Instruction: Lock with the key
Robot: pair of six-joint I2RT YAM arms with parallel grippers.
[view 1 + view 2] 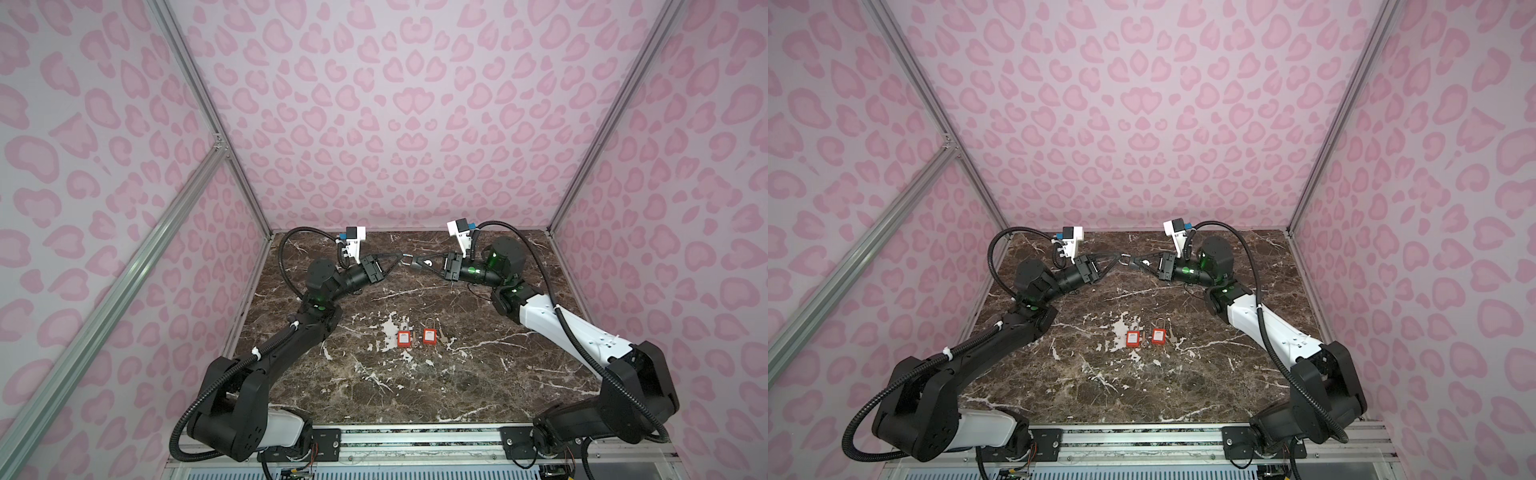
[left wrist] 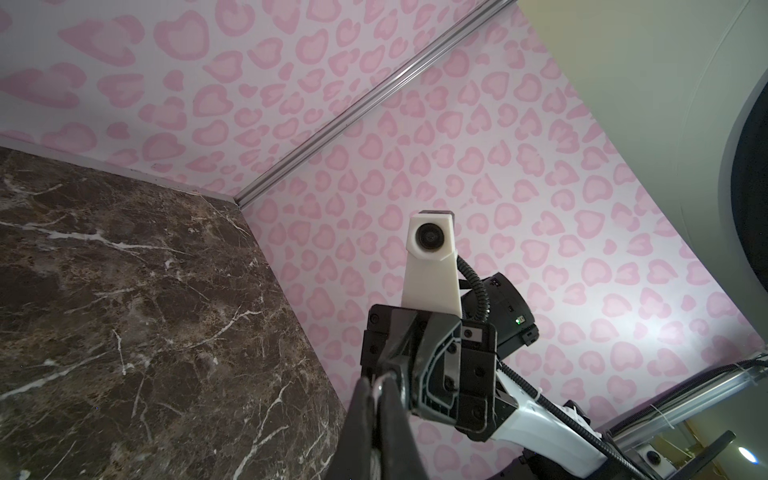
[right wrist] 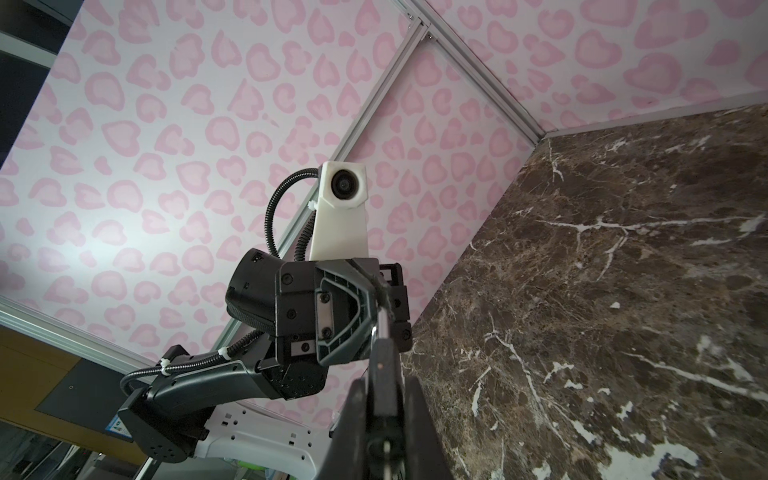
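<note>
Both arms meet tip to tip, raised above the back middle of the marble table (image 1: 415, 395). My right gripper (image 1: 417, 263) (image 3: 386, 382) is shut on a dark flat lock (image 3: 382, 357) that sticks out past its fingertips. A small silver loop (image 1: 409, 261) (image 1: 1125, 259), apparently the lock's shackle, bridges to my left gripper (image 1: 401, 257) (image 2: 376, 384). The left gripper is shut on that silver piece (image 2: 383, 379). I cannot tell whether a key sits in this lock. A loose key (image 1: 443, 340) lies on the table.
Two red padlocks (image 1: 403, 338) (image 1: 429, 336) lie side by side mid-table, with another small key (image 1: 1143, 336) between them. Pink patterned walls and aluminium posts (image 1: 245, 183) enclose the table on three sides. The arm bases sit on a rail (image 1: 415, 440) at the front.
</note>
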